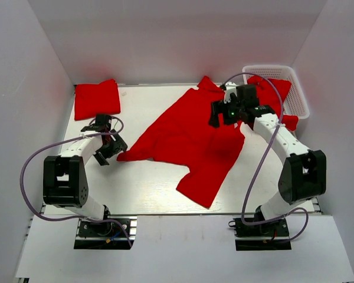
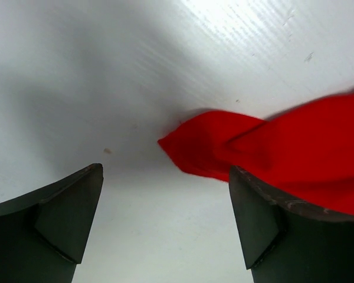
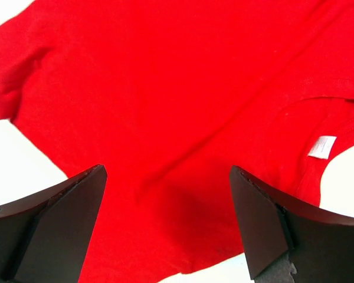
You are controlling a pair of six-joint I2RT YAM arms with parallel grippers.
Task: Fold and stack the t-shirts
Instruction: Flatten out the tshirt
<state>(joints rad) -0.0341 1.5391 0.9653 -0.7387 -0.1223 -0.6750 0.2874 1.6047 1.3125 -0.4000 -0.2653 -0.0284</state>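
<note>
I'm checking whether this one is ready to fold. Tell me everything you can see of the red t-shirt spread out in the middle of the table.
The spread t-shirt is plain bright red soft cloth, unfolded and lightly wrinkled, lying flat and diagonal on the white table. A small white label sits at its neckline. One pointed corner reaches the open left claw; whether they touch is unclear. The open right claw hangs over its collar end.

In the top view the right gripper (image 1: 221,115) hides part of the spread t-shirt (image 1: 189,141). Both wrist views cut this shirt off at their right edges. Its white label (image 3: 322,147) is too small to read.
</note>
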